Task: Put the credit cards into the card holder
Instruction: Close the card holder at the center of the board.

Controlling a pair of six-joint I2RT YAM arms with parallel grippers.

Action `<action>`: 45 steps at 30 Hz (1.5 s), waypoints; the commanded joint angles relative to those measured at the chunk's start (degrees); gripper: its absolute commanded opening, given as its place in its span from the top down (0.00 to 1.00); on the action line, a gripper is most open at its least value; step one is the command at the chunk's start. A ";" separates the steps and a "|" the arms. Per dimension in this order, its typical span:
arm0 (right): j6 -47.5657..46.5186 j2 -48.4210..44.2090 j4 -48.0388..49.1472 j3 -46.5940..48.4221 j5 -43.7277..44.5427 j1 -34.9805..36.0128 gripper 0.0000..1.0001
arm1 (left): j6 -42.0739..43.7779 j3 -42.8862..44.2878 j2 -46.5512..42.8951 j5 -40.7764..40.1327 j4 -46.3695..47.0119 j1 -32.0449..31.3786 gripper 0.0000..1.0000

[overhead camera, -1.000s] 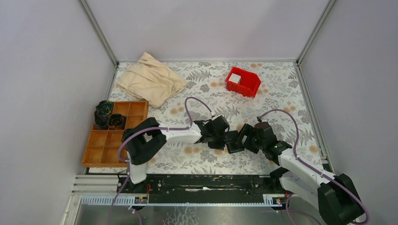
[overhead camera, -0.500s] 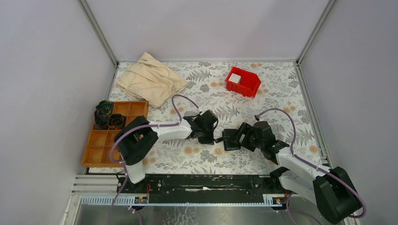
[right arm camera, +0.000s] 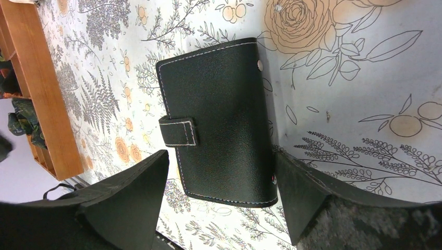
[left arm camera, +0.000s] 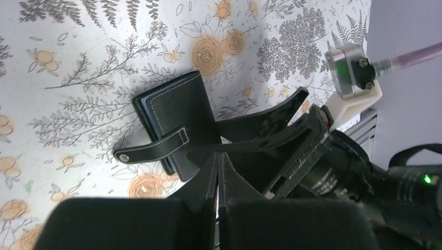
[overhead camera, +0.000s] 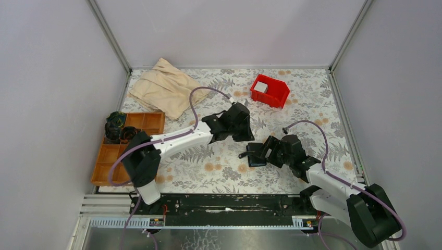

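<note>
Probably the wallet [right arm camera: 219,104] is light and floppy; we would pinch its long edges. Our right gripper [right arm camera: 221,156] gapes around it; the left gripper [left arm camera: 219,172] is clenched, empty.

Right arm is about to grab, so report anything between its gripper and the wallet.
Nothing visible. The open right gripper straddles the wallet lying on the table; the shut left gripper hangs off to one side.

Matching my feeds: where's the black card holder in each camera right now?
Top external: card holder just right of centre, on the table.
Left wrist: card holder centre-left, closed, strap pointing lower left.
Right wrist: card holder at centre, straddled by the open right gripper.
Shared landmark: the floral table cover under it in all three.
</note>
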 commanded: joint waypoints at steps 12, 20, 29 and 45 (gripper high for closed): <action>0.88 4.00 -5.38 -3.85 -0.68 -0.10 0.19 | 1.79 0.00 9.80 4.35 0.96 -0.36 0.98; 0.92 8.88 -1.63 -2.77 -2.07 -0.17 0.19 | 1.72 -2.66 9.78 2.53 0.70 0.12 0.99; 1.25 12.78 2.08 -3.09 -3.03 -0.11 0.19 | 1.88 -3.76 10.82 0.31 0.66 1.18 0.98; 2.09 20.28 13.10 -7.06 -5.08 -0.11 0.20 | 1.80 -8.78 12.90 -2.46 -1.94 2.81 0.99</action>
